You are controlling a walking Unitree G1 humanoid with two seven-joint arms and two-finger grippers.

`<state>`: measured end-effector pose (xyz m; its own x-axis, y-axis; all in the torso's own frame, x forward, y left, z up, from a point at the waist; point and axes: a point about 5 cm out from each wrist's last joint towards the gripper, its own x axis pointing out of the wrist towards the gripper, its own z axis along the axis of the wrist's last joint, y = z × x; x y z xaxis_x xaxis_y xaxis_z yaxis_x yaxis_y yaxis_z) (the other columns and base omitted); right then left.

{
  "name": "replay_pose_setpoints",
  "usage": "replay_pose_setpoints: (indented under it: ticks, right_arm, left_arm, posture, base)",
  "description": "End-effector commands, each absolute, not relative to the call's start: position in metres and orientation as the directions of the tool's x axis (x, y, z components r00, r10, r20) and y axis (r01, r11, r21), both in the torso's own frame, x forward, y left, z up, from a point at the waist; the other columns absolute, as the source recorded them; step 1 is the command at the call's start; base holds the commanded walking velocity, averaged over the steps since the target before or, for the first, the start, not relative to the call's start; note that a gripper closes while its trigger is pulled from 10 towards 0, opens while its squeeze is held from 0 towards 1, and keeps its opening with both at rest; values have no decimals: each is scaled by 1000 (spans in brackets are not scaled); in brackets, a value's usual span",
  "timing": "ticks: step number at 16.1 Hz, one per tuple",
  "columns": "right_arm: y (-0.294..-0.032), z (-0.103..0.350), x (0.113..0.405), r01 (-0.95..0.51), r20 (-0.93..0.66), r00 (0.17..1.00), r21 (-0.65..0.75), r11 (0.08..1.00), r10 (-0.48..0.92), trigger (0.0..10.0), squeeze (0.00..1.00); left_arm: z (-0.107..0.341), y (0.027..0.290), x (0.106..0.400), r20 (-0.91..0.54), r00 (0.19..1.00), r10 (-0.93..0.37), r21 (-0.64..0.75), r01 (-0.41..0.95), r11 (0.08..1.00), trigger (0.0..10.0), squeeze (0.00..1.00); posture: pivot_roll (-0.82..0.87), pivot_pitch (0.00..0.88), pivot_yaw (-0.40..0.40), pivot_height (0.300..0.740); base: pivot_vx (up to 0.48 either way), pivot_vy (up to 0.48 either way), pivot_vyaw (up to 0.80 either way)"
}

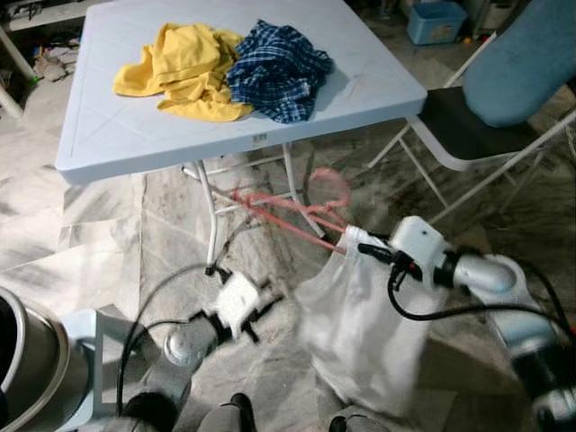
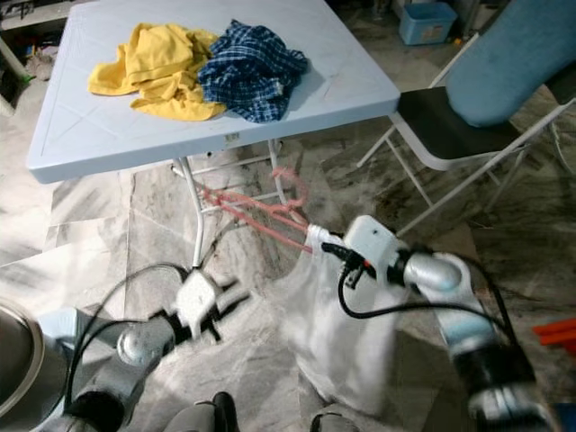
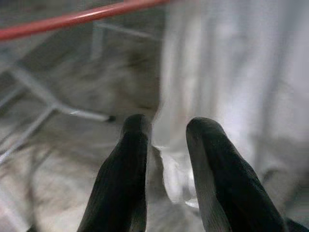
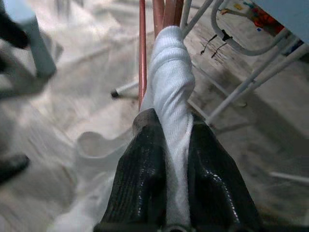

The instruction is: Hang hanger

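A red hanger (image 1: 290,212) slants in the air below the table's front edge, blurred, with its hook (image 1: 329,184) uppermost. A white garment (image 1: 360,335) hangs from it down towards the floor. My right gripper (image 1: 356,243) is shut on the bunched top of the white garment (image 4: 170,82), right at the red hanger's rods (image 4: 142,48). My left gripper (image 1: 263,311) floats low to the left of the cloth, open, with nothing between its fingers (image 3: 126,159). In the left wrist view the white garment (image 3: 241,72) is just ahead and a red hanger bar (image 3: 72,19) lies beyond.
A pale folding table (image 1: 135,135) carries a yellow shirt (image 1: 184,67) and a blue plaid shirt (image 1: 279,72). A folding chair (image 1: 468,135) with a teal cushion (image 1: 531,63) stands to the right. A blue bin (image 1: 436,20) sits behind. A metal drum (image 1: 27,360) is at lower left.
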<state>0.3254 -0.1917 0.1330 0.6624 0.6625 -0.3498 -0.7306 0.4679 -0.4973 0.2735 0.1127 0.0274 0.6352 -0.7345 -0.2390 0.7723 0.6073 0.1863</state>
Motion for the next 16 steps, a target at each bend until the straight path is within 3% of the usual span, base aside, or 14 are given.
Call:
replay_pose_setpoints:
  ticks: [1,4,5,7,9,13,14,15,16]
  right_arm:
    - [-186,132,327,-745,-373,632,-533,400,679,10000,0]
    - [-179,122,331,-776,-462,569,-575,258,680,10000,0]
    - [-176,120,332,-782,-474,544,-585,213,692,10000,0]
    - [-174,121,332,-786,-471,528,-586,196,707,10000,0]
    - [-166,122,332,-818,-471,475,-547,176,743,10000,0]
    - [-152,119,328,-827,-386,448,-521,210,806,10000,0]
    - [-153,116,325,-837,-387,439,-505,212,811,10000,0]
    - [-153,116,324,-837,-388,438,-505,210,811,10000,0]
    - [-154,116,324,-838,-387,436,-503,210,812,10000,0]
  left_arm:
    - [28,114,267,-242,584,-775,204,811,548,10000,1000]
    - [40,117,267,-186,562,-806,252,820,514,10000,1000]
    - [52,121,274,-126,598,-791,274,788,552,10000,1000]
    - [56,127,279,-112,627,-771,295,762,576,10000,1000]
    - [58,147,290,-124,734,-668,355,661,661,10000,1000]
    - [57,149,291,-122,773,-623,351,621,701,10000,1000]
    - [55,146,292,-139,770,-623,375,623,687,10000,925]
    - [55,146,292,-140,771,-622,382,621,684,10000,27]
    - [57,147,294,-138,777,-614,396,612,684,10000,0]
  posture:
    - [-60,191,30,740]
    - [-37,189,23,740]
    - [-28,188,20,740]
    - [-21,186,16,740]
    - [-21,186,11,740]
    - [-29,188,12,740]
    - [-32,188,15,740]
    - [-35,188,18,740]
    - [-38,189,21,740]
  base:
    - [0,0,0]
    - [0,0,0]
    - [0,0,0]
    - [0,0,0]
    - [0,0,0]
    - [0,0,528]
    - [0,0,800]
    - [0,0,800]
    - [0,0,800]
